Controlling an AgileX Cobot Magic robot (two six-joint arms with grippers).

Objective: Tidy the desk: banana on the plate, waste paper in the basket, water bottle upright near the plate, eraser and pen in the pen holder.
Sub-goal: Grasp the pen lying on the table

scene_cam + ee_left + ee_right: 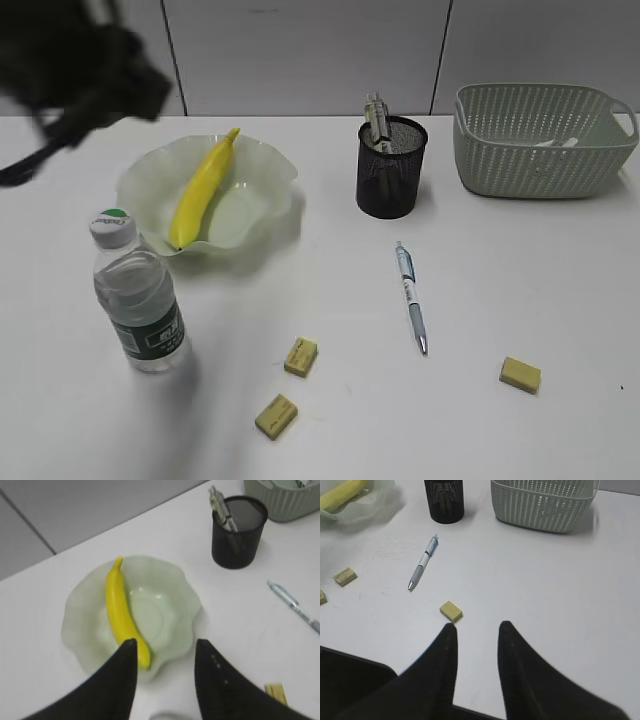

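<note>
Banana (203, 189) lies in the plate (262, 160), water bottle (138, 299) stands upright just in front of the plate's left edge. Something white sits in the basket (540, 150), probably the waste paper, can't confirm. So what's left looks like pen plus erasers.

Key relation: the pen (423, 562) lies on the desk (545, 590) ahead and left of the right gripper (477, 630), long axis running from near-left to far-right, dark tip toward the camera, cap end pointing roughly at the pen holder (444, 500). Nearest eraser (451, 611) sits just ahead of the right gripper, slightly left of its centreline, clear of both fingers. The right arm is the closer one to both; the eraser is the shorter reach.

Right gripper: fingers apart, nothing between them. Left gripper (165, 652): also spread and empty, hovering above the near rim of the plate, well apart from the pen.

View differences:
- Exterior view shows three erasers; the right-hand one (520, 374) is alone, the other two (300, 356) (276, 416) lie left of the pen, near each other. The left arm shows there only as a dark blur top-left.
- Right wrist view gives the eraser's offset from the gripper, which the exterior view doesn't, since the right gripper isn't in it.
- Left wrist view shows pens already standing in the holder, leaning against its left side.
</note>
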